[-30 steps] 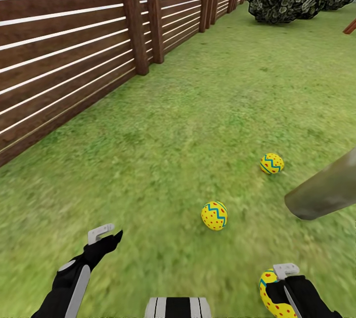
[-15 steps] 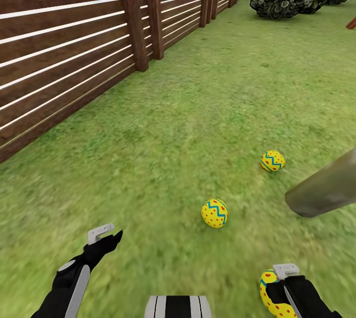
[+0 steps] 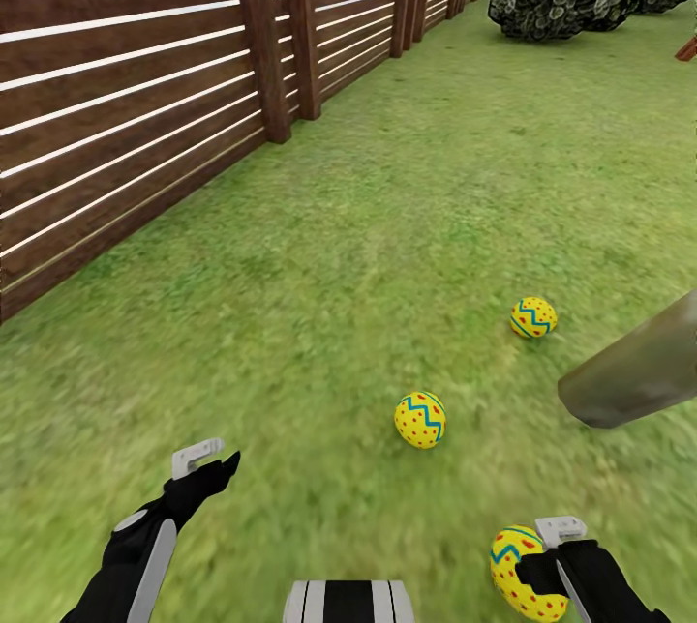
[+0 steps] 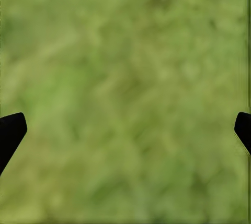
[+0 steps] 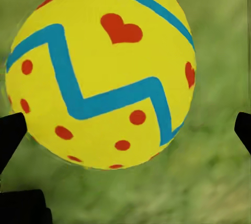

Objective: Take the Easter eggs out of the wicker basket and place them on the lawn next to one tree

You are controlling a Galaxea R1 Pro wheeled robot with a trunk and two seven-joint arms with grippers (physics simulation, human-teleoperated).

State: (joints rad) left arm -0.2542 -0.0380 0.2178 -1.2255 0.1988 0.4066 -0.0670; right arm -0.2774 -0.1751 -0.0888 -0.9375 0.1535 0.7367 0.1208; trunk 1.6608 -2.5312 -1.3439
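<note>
Yellow, zigzag-banded Easter egg [image 3: 521, 573] sits at your right end effector [image 5: 125, 130], whose fingers are spread wide with one tip touching it. Your left end effector [image 4: 125, 127] hangs open over bare lawn [image 3: 319, 294]. Farther out, two more eggs [image 3: 420, 420] [image 3: 533, 317] lie beside the tree trunk [image 3: 634, 373], the slatted fence [image 3: 145, 91] beyond.

Black arms [image 3: 136, 555] with grey panels, pale brackets, striped trunk top [image 3: 348, 601].
</note>
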